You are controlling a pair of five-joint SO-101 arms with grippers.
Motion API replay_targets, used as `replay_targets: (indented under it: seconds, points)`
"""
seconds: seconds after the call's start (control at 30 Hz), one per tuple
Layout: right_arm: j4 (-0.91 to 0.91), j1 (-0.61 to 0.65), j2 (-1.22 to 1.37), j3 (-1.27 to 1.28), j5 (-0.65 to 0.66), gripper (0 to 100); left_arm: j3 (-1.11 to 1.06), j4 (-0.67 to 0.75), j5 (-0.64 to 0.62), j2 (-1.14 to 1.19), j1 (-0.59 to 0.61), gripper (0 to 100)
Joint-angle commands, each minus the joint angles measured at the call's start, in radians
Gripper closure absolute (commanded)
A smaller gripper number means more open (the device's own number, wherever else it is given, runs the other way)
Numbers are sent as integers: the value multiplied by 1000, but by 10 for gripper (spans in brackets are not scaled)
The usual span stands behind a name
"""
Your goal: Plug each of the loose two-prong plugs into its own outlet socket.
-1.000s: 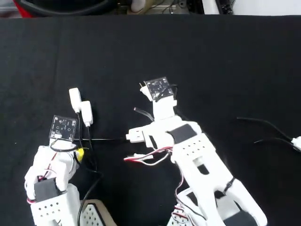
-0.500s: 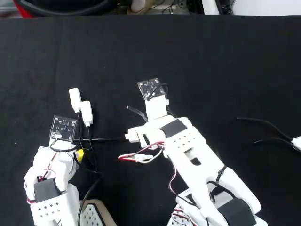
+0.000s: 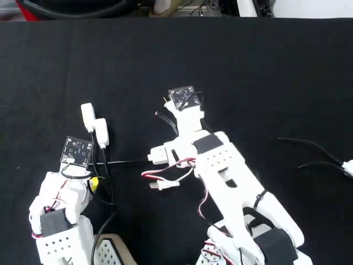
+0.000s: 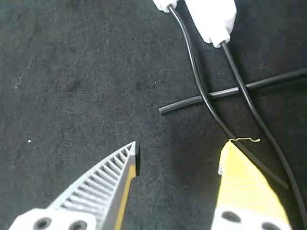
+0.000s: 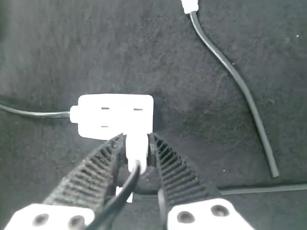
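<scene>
The right tool [image 5: 135, 140] is shut tight on a white plug [image 5: 137, 149]. The plug sits between the two fingers, and its black cord [image 5: 125, 184] runs back between them. The front of the plug touches the side of a white socket block [image 5: 114, 115]. I cannot tell if the prongs are inside. This is near the middle of the black bench [image 3: 265, 66].

The left tool [image 4: 181, 146] is wide open and holds nothing. It hangs over the bench near the left front corner. A white cord end [image 3: 87, 116] lies toward the left edge, with a second cord end [image 3: 101, 133] just beside it. Their black cords [image 4: 211, 103] run past the yellow finger [image 4: 244, 184] and cross another cord there.
</scene>
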State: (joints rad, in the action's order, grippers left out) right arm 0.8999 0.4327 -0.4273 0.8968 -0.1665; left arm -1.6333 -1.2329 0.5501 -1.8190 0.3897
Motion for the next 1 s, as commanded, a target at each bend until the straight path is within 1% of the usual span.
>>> replay_targets:
  seconds: [0.0, 0.43, 0.7, 0.8, 0.97]
  points:
    - [11, -26, 4, -76, -5, 987, 7, -6, 11, -6, 7, 726]
    - [8, -21, 8, -65, -6, 987, 5, -6, 11, -6, 7, 726]
    - [-28, -20, 131, -87, -9, 987, 5, -6, 11, -6, 7, 726]
    - [-28, -18, 137, -88, -9, 987, 5, -6, 11, -6, 7, 726]
    - [-28, 26, 147, -77, -9, 987, 4, -6, 11, -6, 7, 726]
